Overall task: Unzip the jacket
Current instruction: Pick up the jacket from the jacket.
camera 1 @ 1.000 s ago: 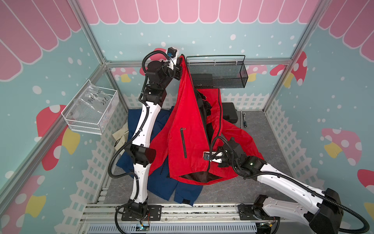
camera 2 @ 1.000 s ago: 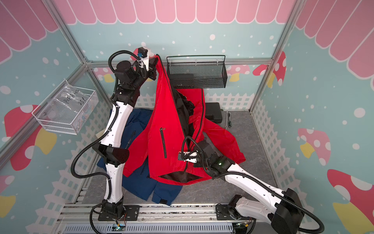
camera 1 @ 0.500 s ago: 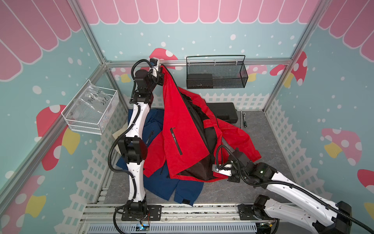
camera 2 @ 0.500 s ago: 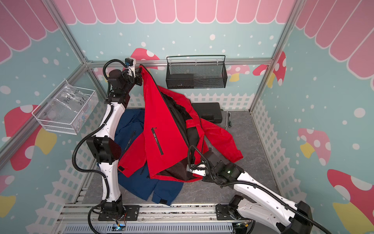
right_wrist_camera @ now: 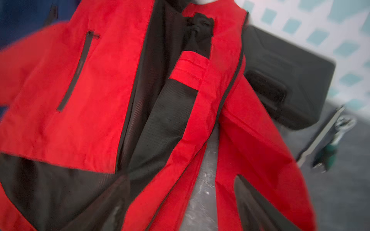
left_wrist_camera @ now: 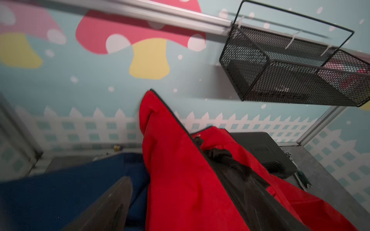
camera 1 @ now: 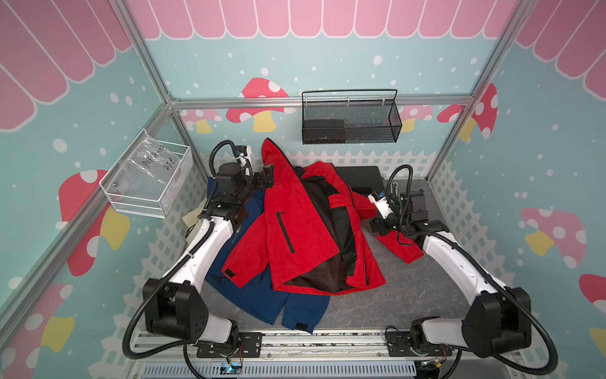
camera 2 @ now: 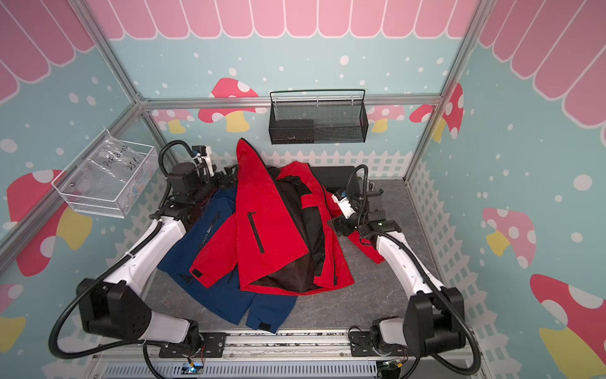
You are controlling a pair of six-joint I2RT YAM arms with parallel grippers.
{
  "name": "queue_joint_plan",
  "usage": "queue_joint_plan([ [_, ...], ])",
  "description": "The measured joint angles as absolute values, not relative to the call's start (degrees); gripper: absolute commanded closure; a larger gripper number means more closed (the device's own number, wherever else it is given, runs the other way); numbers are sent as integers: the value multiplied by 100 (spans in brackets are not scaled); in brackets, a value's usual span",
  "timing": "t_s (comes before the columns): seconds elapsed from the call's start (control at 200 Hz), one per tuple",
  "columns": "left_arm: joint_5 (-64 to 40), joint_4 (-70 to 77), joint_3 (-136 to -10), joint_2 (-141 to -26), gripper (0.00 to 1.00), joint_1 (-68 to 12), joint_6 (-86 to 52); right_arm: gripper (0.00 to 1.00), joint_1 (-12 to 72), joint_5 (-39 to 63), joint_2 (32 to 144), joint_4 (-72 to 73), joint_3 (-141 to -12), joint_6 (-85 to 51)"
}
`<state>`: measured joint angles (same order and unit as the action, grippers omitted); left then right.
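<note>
Two hands stand released, jaws wide. The red jacket (camera 1: pixel 305 236) lies unzipped on the tabletop (camera 1: pixel 410 295) over a blue jacket (camera 1: pixel 249 295); left hand (camera 1: pixel 265 175) beside its raised collar, right hand (camera 1: pixel 377 226) by one sleeve.

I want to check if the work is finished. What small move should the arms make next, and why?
Probably pull both arms back, clear of the cloth. The red jacket shows black lining between its parted front panels, so it looks unzipped, and the left gripper and right gripper both appear open, gripping nothing.
</note>
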<state>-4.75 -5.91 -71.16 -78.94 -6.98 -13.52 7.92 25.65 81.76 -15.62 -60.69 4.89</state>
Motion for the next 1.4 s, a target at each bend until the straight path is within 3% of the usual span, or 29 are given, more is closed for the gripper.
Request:
queue_joint_plan([
  [0.26,-1304,-2477,-6263,-7909,10,-336,-2554,8,733,3310,9633,-390,-6108,-1337],
  [0.601,-2049,-2661,-5662,-8803,11,-416,-2864,4,1258,3330,10427,550,-6086,-2298],
  [0.646,-2060,-2591,-5662,-8895,9,-462,-2893,7,1339,3293,10534,639,-6108,-2362],
  [0.726,-2058,-2449,-5658,-9061,10,-556,-2971,33,1448,3186,10713,749,-6171,-2469],
  [0.776,-2062,-2290,-5625,-9166,18,-613,-3046,56,1511,3131,10787,819,-6195,-2502],
  [0.836,-2112,-2099,-5583,-9264,48,-657,-3124,86,1546,3083,10825,902,-6198,-2565],
  [0.881,-2202,-1957,-5583,-9351,75,-696,-3223,95,1564,3055,10829,956,-6202,-2585],
  [0.911,-2259,-1826,-5583,-9397,84,-738,-3260,100,1564,3037,10827,993,-6211,-2587],
  [0.966,-2300,-1671,-5583,-9424,100,-845,-3304,100,1555,2978,10818,998,-6267,-2582],
  [1.186,-2231,-1955,-6812,-9225,100,-1813,-3310,100,989,2906,10057,329,-6790,-2397],
  [1.401,-2182,-2165,-9013,-9308,100,-2849,-3385,100,213,2696,9231,-790,-8624,-1907],
])
